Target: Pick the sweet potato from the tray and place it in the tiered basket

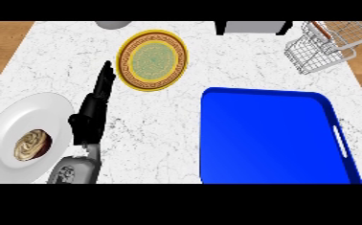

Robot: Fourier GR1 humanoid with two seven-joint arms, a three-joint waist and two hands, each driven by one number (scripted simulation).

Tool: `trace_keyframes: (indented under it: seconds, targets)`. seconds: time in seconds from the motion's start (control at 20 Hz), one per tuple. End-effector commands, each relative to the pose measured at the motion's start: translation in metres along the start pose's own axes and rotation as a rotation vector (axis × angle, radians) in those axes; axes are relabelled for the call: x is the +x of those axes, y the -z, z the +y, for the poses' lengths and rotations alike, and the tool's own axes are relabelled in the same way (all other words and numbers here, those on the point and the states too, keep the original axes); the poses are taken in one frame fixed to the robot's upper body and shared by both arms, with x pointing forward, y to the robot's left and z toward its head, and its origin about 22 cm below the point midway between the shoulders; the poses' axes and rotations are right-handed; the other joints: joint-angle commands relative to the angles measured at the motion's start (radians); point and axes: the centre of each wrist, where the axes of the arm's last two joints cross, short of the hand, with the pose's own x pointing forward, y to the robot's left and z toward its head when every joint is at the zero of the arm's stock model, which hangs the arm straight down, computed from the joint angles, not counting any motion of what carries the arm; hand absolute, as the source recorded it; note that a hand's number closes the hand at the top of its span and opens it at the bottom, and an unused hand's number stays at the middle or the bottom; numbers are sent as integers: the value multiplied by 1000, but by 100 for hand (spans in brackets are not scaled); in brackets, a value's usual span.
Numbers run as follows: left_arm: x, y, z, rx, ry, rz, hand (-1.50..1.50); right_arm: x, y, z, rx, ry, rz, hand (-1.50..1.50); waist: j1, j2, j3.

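Note:
The blue tray (272,138) lies at the lower right of the marble counter, and nothing shows on its floor. No sweet potato is visible anywhere. The white wire tiered basket (320,51) stands at the far right corner, partly cut off by the view's edge. My left hand (93,109) rests at the lower left, fingers straight and pointing away from me, holding nothing. It lies between the white plate and the yellow plate. My right hand does not show.
A yellow patterned plate (152,60) sits at the back centre. A white plate (32,118) with a swirled pastry (32,145) is at the lower left. A grey round object (113,24) and a dark box (253,27) stand at the back edge.

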Motion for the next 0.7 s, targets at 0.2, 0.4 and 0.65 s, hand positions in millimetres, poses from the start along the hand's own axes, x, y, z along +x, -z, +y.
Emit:
trace_keyframes:
  seconds: [0.2,0.4,0.65]
  targets:
    - [-1,-1,-6,-20,-3,-5,0,-3,38,-28,30,274,-4,150,14,3,1]
    - [-7,7,-5,-14,6,-11,0,22,64,-29,0,219,13,150,12,5,0]
    - [17,13,18,-14,-8,-13,0,-6,78,-18,-41,160,66,150,18,7,1]
